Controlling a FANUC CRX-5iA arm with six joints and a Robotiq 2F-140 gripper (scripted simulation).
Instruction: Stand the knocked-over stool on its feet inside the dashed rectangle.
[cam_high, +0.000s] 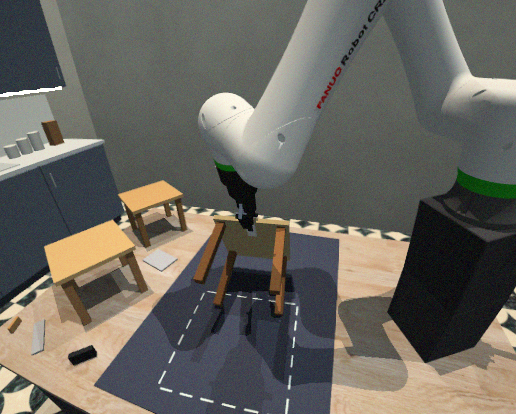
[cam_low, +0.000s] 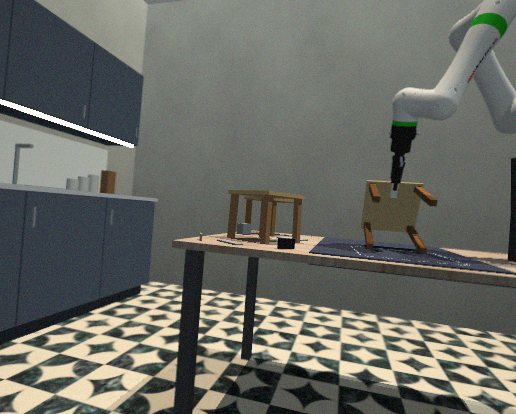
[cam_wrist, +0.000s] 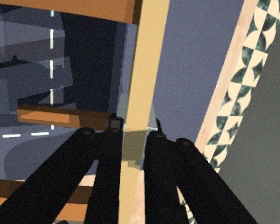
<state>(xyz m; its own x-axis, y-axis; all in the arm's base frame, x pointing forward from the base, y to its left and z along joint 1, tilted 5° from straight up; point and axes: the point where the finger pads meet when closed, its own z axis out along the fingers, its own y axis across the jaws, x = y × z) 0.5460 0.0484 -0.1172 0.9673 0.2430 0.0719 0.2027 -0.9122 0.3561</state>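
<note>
Black two-finger gripper (cam_high: 248, 226) clamped on the top edge of the tan wooden stool's (cam_high: 252, 243) seat slab. Stool hangs on its side, seat vertical, legs pointing toward the white dashed rectangle (cam_high: 172, 355); lower leg tips sit near its far edge, over the dark blue mat (cam_high: 320, 280). Two upright wooden stools (cam_high: 87, 250) stand left of the mat; black pedestal (cam_high: 450, 285) right.

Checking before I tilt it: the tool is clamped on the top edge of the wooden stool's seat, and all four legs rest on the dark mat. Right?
Not quite. The tool is clamped on the seat's top edge, but the wooden stool is on its side: only its two lower legs reach the dark mat, the upper two stick out in the air, as the exterior view shows.
</note>
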